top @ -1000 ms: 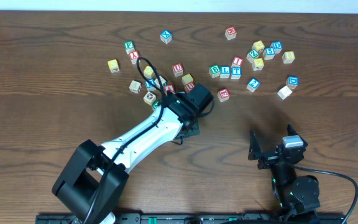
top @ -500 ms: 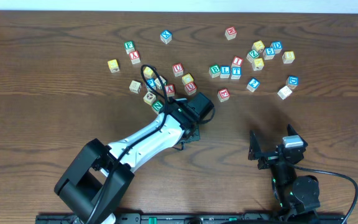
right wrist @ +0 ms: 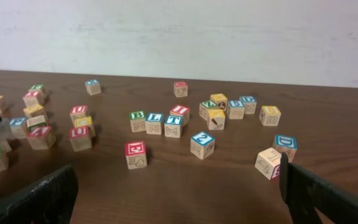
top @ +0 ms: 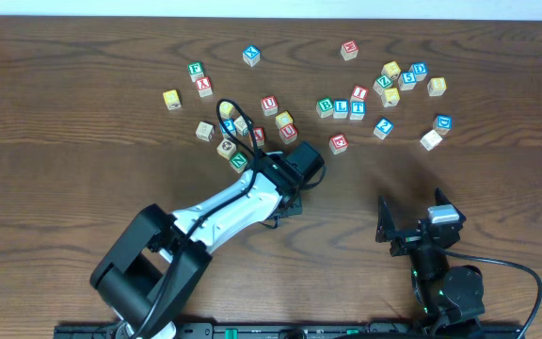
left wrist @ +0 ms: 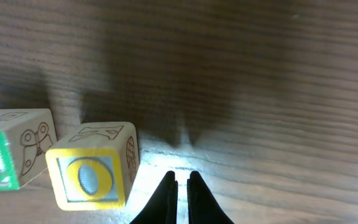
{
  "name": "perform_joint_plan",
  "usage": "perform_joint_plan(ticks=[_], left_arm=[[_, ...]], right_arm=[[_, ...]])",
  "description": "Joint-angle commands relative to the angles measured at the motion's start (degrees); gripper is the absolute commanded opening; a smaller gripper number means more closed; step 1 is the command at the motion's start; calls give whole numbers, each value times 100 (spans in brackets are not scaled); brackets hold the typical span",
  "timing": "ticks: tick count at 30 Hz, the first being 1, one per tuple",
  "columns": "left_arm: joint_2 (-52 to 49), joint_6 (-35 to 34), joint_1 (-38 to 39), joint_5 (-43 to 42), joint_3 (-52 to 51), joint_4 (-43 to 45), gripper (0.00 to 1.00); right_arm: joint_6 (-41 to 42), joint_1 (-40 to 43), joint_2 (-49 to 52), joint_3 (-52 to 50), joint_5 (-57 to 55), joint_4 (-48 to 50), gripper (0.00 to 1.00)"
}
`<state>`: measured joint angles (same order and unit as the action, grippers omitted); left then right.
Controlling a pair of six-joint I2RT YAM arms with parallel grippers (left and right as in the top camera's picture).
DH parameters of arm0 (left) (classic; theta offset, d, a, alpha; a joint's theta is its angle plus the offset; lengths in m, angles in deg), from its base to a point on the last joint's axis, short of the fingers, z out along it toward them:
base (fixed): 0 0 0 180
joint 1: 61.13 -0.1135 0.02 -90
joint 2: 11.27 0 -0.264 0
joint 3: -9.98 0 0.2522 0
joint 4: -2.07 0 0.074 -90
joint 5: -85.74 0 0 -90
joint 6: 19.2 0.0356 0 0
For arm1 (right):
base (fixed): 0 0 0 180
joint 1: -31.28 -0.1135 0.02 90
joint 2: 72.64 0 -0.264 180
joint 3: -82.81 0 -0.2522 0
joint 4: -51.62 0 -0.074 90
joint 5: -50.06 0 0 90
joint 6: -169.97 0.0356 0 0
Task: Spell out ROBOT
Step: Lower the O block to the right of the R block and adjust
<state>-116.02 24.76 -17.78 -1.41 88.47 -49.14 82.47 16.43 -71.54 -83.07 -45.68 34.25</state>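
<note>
- O cube (left wrist: 92, 174), yellow-framed, sits on the wood just left of my left gripper (left wrist: 182, 190). The fingers are pressed together on nothing, tips down near the surface, with a narrow gap between them and the cube.
- It is square, so it has no long axis to line up with. Its O face looks back toward my wrist, turned slightly.
- R cube (left wrist: 8, 155), green-printed, stands on the O's far side, against it or nearly so.
- My left arm is plainly the nearer one for both. I judge I would have to spread the fingers and shift left to take the O.
- My right gripper (right wrist: 176, 186) sits spread wide and empty, raised at the near side.
- Farther out, B cube (right wrist: 137, 120) and T cube (right wrist: 172, 125) stand in one row, with a blue L cube (right wrist: 154, 122) between them.
- Scattered cubes lie across the dark wood-grain table (top: 83, 94), and a pale wall (right wrist: 229, 31) stands beyond it.
</note>
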Motion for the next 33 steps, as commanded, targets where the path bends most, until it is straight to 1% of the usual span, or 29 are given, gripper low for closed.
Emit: perform_joint_plan(ticks=[1,7,33], left_arm=[[-133,57,13,79,-83,-42,8],[-136,57,13,319,-96,-146,8],[-136,57,13,428,-114,-330,8]], right_arm=[[-44,57,4,-4,33,-24,99],[-44,57,4,-4,33,-22,99],[-44,57,4,-4,33,-24,99]])
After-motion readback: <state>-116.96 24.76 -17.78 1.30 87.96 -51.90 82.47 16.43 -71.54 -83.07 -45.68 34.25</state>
